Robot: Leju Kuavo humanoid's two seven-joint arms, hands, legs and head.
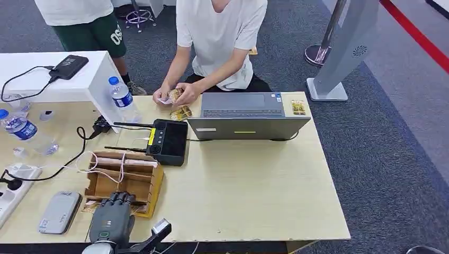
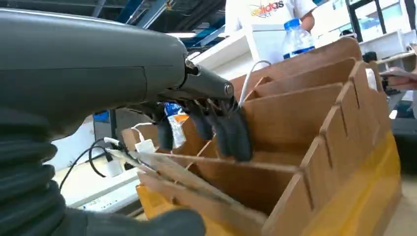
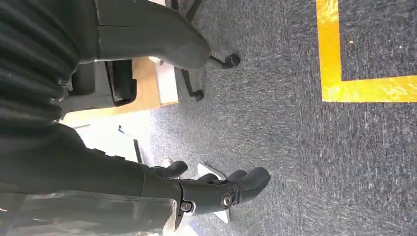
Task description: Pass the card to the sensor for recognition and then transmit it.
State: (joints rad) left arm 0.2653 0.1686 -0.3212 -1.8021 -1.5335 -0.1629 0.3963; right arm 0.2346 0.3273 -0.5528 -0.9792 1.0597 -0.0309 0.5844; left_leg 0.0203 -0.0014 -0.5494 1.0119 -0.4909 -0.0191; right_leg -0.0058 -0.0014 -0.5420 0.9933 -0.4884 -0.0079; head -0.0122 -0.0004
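Fingers point(image 2: 231, 132) of the left hand point(image 1: 112, 214) reach into the wooden rack point(image 1: 125, 177) at 7 o'clock, gripping nothing visible; right hand point(image 3: 216, 189) hangs curled, empty.

On the pale wooden table point(image 1: 254, 201), the left hand point(image 1: 111, 217) reaches over the near edge with its fingers at the near side of a wooden slotted card holder point(image 1: 124, 180). Just beyond the holder lies a black sensor device point(image 1: 168, 142) with antennas, and to its right stands an open grey laptop point(image 1: 246, 115). At the far edge a person in a white shirt point(image 1: 219, 37) handles cards point(image 1: 177, 98), with water bottles point(image 1: 123, 99) to the left.
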